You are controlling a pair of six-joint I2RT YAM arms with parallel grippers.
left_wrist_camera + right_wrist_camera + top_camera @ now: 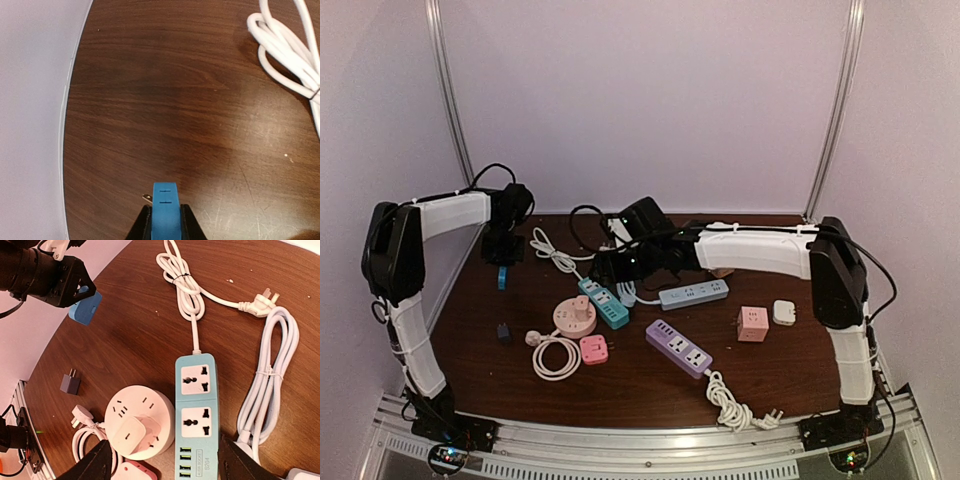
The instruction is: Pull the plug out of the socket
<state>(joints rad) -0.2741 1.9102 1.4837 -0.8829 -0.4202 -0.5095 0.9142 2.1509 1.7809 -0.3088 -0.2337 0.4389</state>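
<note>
My left gripper [165, 214] is shut on a blue plug [165, 202], one metal prong showing, and holds it just above the bare table near the left edge [503, 277]. In the right wrist view the blue plug [85, 307] hangs free of any socket. My right gripper [167, 467] is open, with its jaws spread wide over the round pale socket [140, 422] and the teal power strip [197, 405]. A pale adapter plug [132, 432] sits plugged in the round socket [574, 316]. The teal strip's sockets are empty.
A purple power strip [678, 347], a grey-blue strip [694, 294], a pink cube socket [752, 324], a white cube [784, 312], a small pink adapter [593, 349] and a dark adapter [70, 383] lie around. White coiled cords [270, 375] lie beside the teal strip.
</note>
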